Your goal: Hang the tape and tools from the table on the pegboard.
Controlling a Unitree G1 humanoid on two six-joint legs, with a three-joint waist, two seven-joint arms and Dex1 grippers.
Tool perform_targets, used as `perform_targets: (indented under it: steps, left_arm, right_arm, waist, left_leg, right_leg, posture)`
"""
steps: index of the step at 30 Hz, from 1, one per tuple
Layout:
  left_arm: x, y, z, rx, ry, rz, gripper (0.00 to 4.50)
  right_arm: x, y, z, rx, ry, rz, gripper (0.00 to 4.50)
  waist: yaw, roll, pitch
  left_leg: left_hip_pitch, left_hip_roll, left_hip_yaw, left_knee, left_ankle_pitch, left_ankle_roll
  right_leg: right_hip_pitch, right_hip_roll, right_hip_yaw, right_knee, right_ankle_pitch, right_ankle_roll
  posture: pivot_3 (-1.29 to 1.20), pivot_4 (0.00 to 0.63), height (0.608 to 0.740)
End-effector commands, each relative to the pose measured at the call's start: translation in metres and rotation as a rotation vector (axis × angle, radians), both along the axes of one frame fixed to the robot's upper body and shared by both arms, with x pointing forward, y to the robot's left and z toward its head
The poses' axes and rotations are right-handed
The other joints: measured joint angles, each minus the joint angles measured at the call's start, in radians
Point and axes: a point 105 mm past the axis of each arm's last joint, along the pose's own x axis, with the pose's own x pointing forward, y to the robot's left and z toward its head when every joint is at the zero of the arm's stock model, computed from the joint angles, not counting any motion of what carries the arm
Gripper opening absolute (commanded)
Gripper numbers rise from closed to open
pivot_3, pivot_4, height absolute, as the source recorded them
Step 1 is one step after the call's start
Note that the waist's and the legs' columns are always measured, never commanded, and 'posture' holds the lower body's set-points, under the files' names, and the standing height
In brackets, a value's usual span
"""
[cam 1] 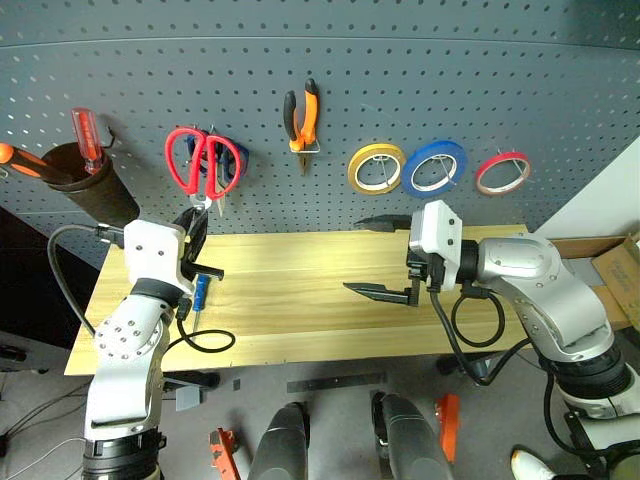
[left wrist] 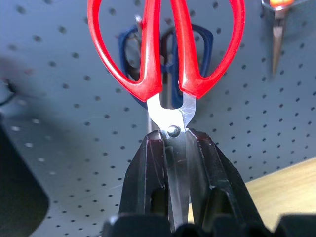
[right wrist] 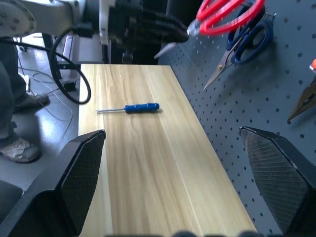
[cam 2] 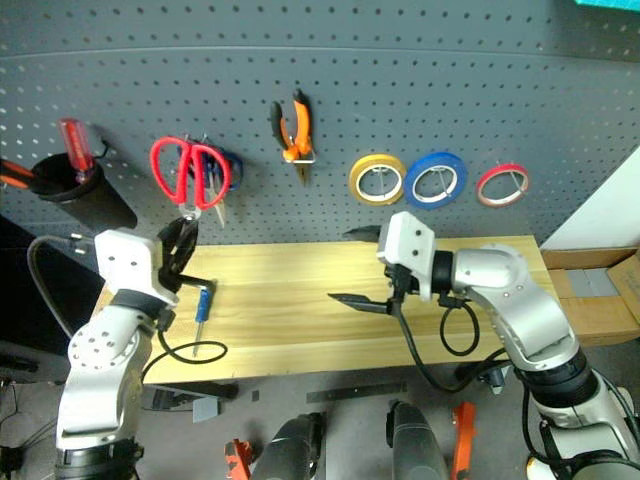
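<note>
The red-handled scissors [cam 1: 203, 162] stand handles-up against the pegboard [cam 1: 400, 80], in front of blue-handled scissors [left wrist: 131, 49]. My left gripper [cam 1: 193, 225] is shut on their steel blades just below the pivot, its fingers [left wrist: 143, 177] clamped on both sides. The blue-handled screwdriver [cam 1: 200, 292] lies on the table [cam 1: 300, 310] at the left, below that gripper. The orange-and-black pliers [cam 1: 303, 118] hang from a hook, and the red tape ring [cam 1: 502, 172] hangs at the far right. My right gripper [cam 1: 358, 255] hovers open over the table's middle, pointing left, holding nothing.
A yellow roll [cam 1: 376, 168] and a blue roll [cam 1: 436, 167] hang beside the red tape. A black cup [cam 1: 85, 180] with a red-handled screwdriver is mounted at the far left. A black cable [cam 1: 205, 340] loops on the table's front left. A cardboard box [cam 1: 610, 270] sits at the right.
</note>
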Motion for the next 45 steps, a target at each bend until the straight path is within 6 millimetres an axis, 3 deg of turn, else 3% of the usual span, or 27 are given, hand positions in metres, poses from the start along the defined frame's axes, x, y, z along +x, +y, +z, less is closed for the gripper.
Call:
perform_targets:
  steps: [1,11,14,22,26,27,30,35,40,45]
  left_arm:
    - [0.003,-0.009,0.006,0.041,-0.014,-0.047,0.23]
    - [0.005,-0.004,-0.001,0.028,0.004,-0.030,0.23]
    - [0.005,-0.004,-0.002,0.008,0.003,-0.023,0.23]
    - [0.002,-0.004,-0.014,-0.029,0.046,-0.015,2.83]
    - [0.000,0.000,-0.039,-0.045,0.167,-0.009,4.20]
    - [0.000,0.010,-0.054,-0.049,0.244,0.012,4.48]
    - [-0.002,0.037,-0.080,-0.060,0.400,0.088,4.48]
    - [-0.002,0.078,-0.094,-0.144,0.532,0.244,4.48]
    - [0.000,0.096,-0.115,-0.250,0.684,0.310,4.48]
    - [0.004,0.100,-0.134,-0.328,0.775,0.333,4.48]
  right_arm:
    - [-0.005,0.004,0.025,0.067,-0.101,0.018,4.50]
    - [-0.004,0.013,0.060,0.237,-0.179,-0.009,4.50]
    - [-0.002,0.014,0.062,0.248,-0.186,-0.017,4.50]
    - [-0.004,0.014,0.051,0.222,-0.156,-0.018,4.50]
    - [0.000,0.014,0.035,0.199,-0.094,-0.075,4.50]
    - [0.004,0.017,0.021,0.179,-0.041,-0.116,4.50]
    - [0.007,0.025,-0.003,0.147,0.037,-0.201,4.50]
    - [0.014,0.040,-0.013,0.165,0.142,-0.310,4.50]
    - [0.022,0.060,-0.031,0.111,0.252,-0.373,4.50]
    - [0.023,0.073,-0.044,0.066,0.291,-0.399,4.50]
  waist:
    - [-0.001,0.000,0.000]
    - [-0.003,0.000,0.000]
    - [-0.004,0.000,0.000]
    - [-0.010,0.000,0.000]
    - [-0.020,0.000,0.000]
    - [-0.022,0.000,0.000]
    - [-0.026,0.000,0.000]
    - [-0.035,0.001,0.001]
    - [-0.036,0.001,0.001]
    - [-0.036,0.000,0.003]
  left_leg:
    - [0.000,0.000,0.000,0.000,0.000,0.000]
    - [0.000,0.000,0.000,0.000,0.000,0.000]
    - [0.000,0.000,0.000,0.000,0.000,0.000]
    - [0.000,0.000,0.000,0.000,0.000,0.000]
    - [0.000,0.000,0.000,0.000,0.000,0.000]
    - [0.000,0.000,0.000,0.000,0.000,0.000]
    - [0.002,0.001,0.000,0.000,0.000,0.000]
    - [0.002,0.002,0.000,0.001,0.000,0.000]
    - [0.003,0.001,0.000,0.002,0.000,0.000]
    - [0.002,0.001,-0.001,0.002,0.000,0.000]
  right_leg:
    - [0.000,0.000,0.000,0.000,0.001,0.000]
    - [0.000,0.000,0.000,0.000,0.001,-0.001]
    - [0.000,0.000,0.000,0.000,0.001,-0.001]
    - [0.000,0.000,0.000,0.001,0.001,-0.001]
    - [0.000,0.000,0.000,0.001,0.001,-0.001]
    - [0.000,0.000,0.000,0.002,0.001,-0.001]
    - [0.000,0.001,0.000,0.003,0.001,-0.001]
    - [-0.001,0.002,0.001,0.006,0.001,-0.001]
    - [-0.002,0.002,0.001,0.010,0.001,-0.001]
    - [-0.003,0.002,0.001,0.010,0.001,-0.001]
  posture:
    - [-0.07,0.211,0.740]
    - [-0.08,0.226,0.740]
    - [-0.09,0.233,0.740]
    - [-0.09,0.249,0.740]
    - [-0.09,0.259,0.740]
    - [-0.09,0.264,0.740]
    - [-0.08,0.267,0.740]
    - [-0.07,0.276,0.740]
    - [-0.07,0.296,0.740]
    - [-0.07,0.327,0.740]
